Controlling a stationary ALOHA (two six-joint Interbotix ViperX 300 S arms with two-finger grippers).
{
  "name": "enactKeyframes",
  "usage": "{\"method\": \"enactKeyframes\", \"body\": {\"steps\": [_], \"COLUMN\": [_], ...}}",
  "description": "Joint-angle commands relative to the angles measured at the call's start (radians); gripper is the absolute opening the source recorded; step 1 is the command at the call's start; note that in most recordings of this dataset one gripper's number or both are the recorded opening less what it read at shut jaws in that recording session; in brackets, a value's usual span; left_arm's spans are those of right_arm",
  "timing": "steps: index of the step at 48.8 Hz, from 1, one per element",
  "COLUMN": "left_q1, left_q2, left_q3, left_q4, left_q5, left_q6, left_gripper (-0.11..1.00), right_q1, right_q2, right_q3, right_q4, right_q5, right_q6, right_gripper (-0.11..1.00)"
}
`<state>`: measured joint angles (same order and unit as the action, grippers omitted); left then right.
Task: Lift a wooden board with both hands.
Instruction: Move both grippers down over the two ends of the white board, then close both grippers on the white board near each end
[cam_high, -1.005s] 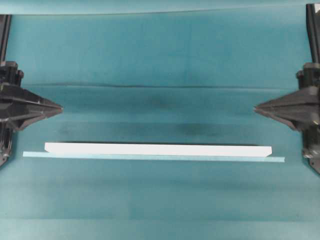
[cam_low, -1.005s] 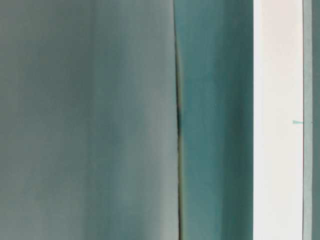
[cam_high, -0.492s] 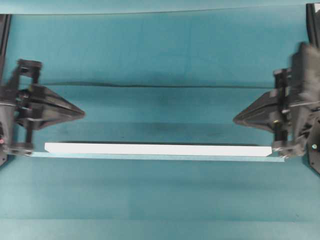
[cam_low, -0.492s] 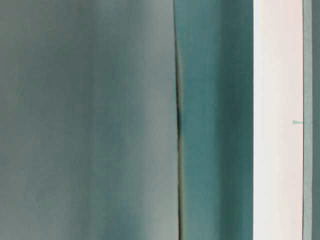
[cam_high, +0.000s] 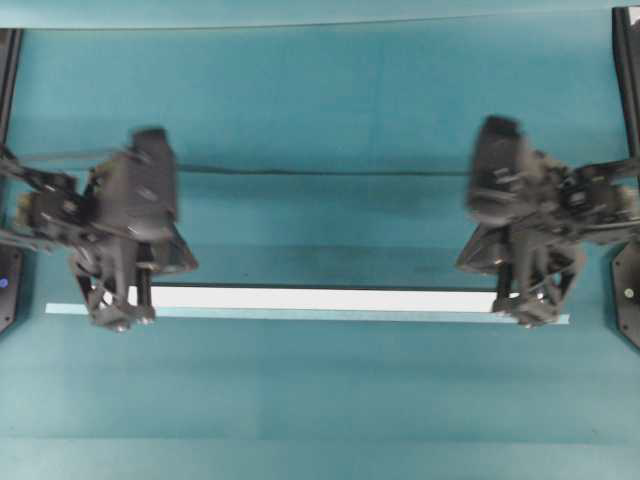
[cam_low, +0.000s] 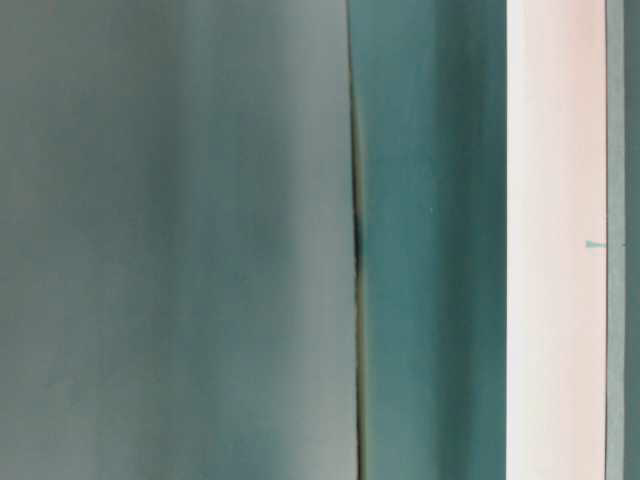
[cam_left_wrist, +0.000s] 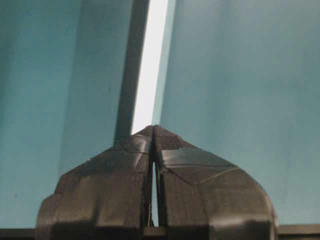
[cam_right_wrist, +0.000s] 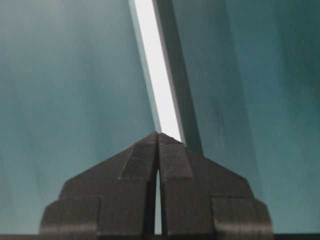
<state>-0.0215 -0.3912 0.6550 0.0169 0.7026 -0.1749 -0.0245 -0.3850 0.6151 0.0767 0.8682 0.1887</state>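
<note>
The wooden board (cam_high: 320, 298) is a long white plank lying flat across the teal table. It appears as a bright strip in the left wrist view (cam_left_wrist: 150, 65) and the right wrist view (cam_right_wrist: 160, 75), and as a pale vertical band in the table-level view (cam_low: 555, 240). My left gripper (cam_high: 186, 265) hovers over the board's left end, blurred, and hides that end. My right gripper (cam_high: 465, 263) hangs over the right end in the same way. Both grippers, left (cam_left_wrist: 152, 128) and right (cam_right_wrist: 158, 134), are shut with nothing between the fingers, tips pointing along the board.
A thin pale teal tape line (cam_high: 300, 315) runs along the board's near side and sticks out past both ends. A dark fold in the table cloth (cam_high: 320, 172) crosses behind the grippers. Black arm bases (cam_high: 628, 300) stand at both side edges.
Both arms have swung inward from the table's sides and come over the ends of the board. The board itself has not moved. Both grippers stayed shut.
</note>
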Motion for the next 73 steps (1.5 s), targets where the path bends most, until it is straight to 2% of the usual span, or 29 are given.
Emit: {"method": "enactKeyframes", "body": {"steps": [1, 7, 15, 19, 27, 30, 34, 41, 45, 48, 50, 62, 73], "left_q1": [-0.006, -0.006, 0.002, 0.002, 0.002, 0.005, 0.005, -0.003, -0.002, -0.002, -0.002, 0.011, 0.008], "left_q2": [0.028, 0.054, 0.064, 0.067, 0.077, 0.083, 0.086, 0.094, 0.109, 0.129, 0.140, 0.209, 0.284], "left_q3": [-0.051, -0.066, -0.078, -0.078, -0.078, -0.081, -0.083, -0.091, -0.094, -0.092, -0.091, -0.080, -0.029], "left_q4": [0.003, 0.003, 0.005, 0.005, 0.005, 0.005, 0.005, 0.005, 0.009, 0.009, 0.009, 0.009, 0.009], "left_q5": [0.046, 0.086, 0.106, 0.121, 0.132, 0.132, 0.132, 0.132, 0.132, 0.132, 0.129, 0.095, 0.006], "left_q6": [0.017, 0.054, 0.080, 0.087, 0.095, 0.091, 0.089, 0.098, 0.101, 0.098, 0.098, 0.101, 0.098], "left_gripper": [-0.01, -0.01, -0.01, -0.01, 0.09, 0.20, 0.44, 0.86, 0.98, 0.96, 0.94, 0.98, 0.98], "right_q1": [0.003, 0.003, 0.003, 0.003, 0.003, 0.005, 0.002, 0.002, 0.006, 0.008, 0.008, 0.008, 0.018], "right_q2": [0.058, 0.117, 0.158, 0.164, 0.169, 0.170, 0.178, 0.198, 0.210, 0.216, 0.222, 0.252, 0.282], "right_q3": [-0.061, -0.109, -0.126, -0.127, -0.124, -0.124, -0.123, -0.117, -0.110, -0.110, -0.112, -0.078, -0.021], "right_q4": [-0.017, -0.025, -0.021, 0.002, 0.026, 0.029, 0.029, 0.018, -0.002, -0.014, -0.018, -0.018, -0.017], "right_q5": [0.072, 0.141, 0.163, 0.175, 0.184, 0.181, 0.181, 0.176, 0.160, 0.132, 0.112, 0.046, -0.054], "right_q6": [-0.008, -0.051, -0.086, -0.091, -0.133, -0.155, -0.170, -0.166, -0.167, -0.166, -0.164, -0.160, -0.153], "right_gripper": [0.00, 0.00, 0.00, 0.00, 0.03, 0.08, 0.22, 0.64, 0.85, 0.94, 0.95, 0.95, 0.95]}}
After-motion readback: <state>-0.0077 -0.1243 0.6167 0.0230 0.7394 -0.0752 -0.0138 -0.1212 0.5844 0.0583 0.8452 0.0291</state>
